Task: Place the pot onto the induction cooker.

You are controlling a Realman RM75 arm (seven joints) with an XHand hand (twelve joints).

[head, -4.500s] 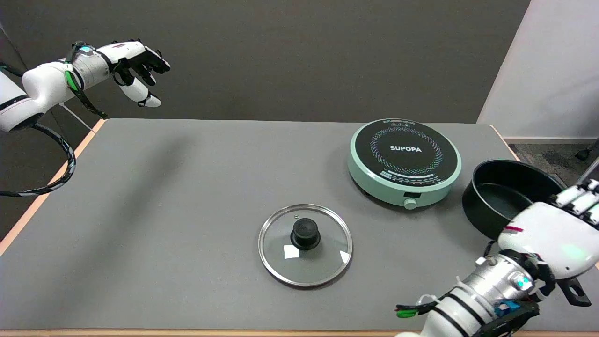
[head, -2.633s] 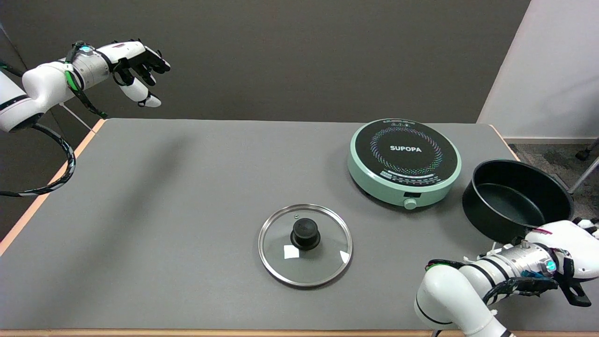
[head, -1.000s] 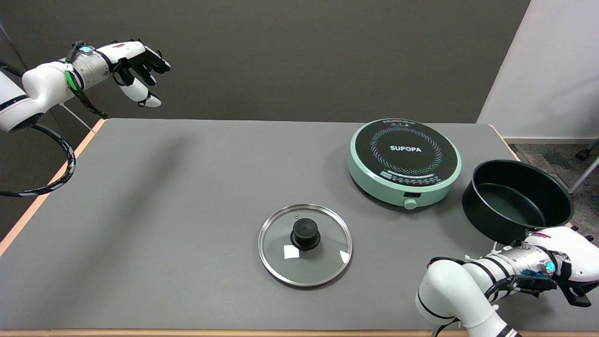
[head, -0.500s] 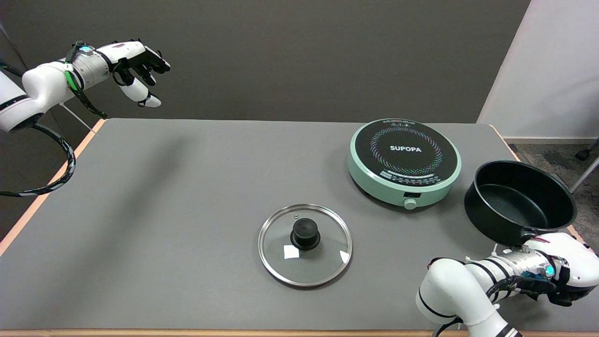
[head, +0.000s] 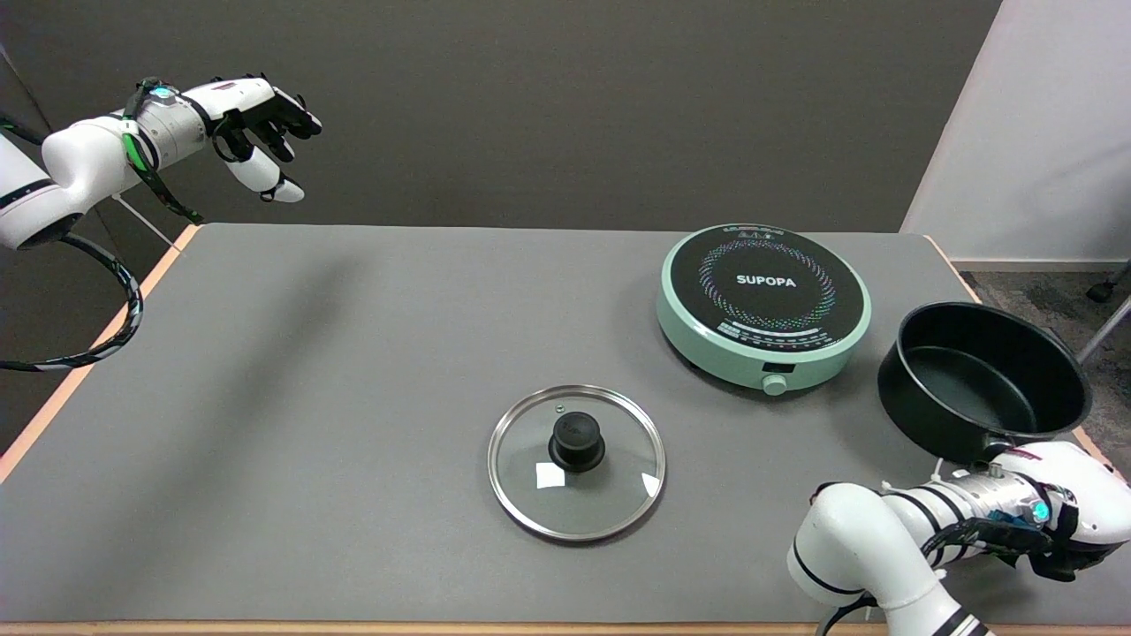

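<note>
At table's (head: pixel 353 371) right edge: black pot (head: pixel 983 378) just right of induction cooker (head: pixel 763 303), not on it. Right hand (head: pixel 1074 503) grasps pot's handle at near side. Glass lid (head: pixel 576 461) lies well apart, centre-front.

A black pot (head: pixel 985 380) sits near the table's (head: pixel 353 397) right edge, just beside a mint-green SUPOPA induction cooker (head: pixel 762 305) at the far right. The right hand (head: pixel 1074 499) lies at the pot's near side over its handle; whether it grips is hidden. A glass lid (head: pixel 576 461) lies towards the near edge, well apart.
</note>
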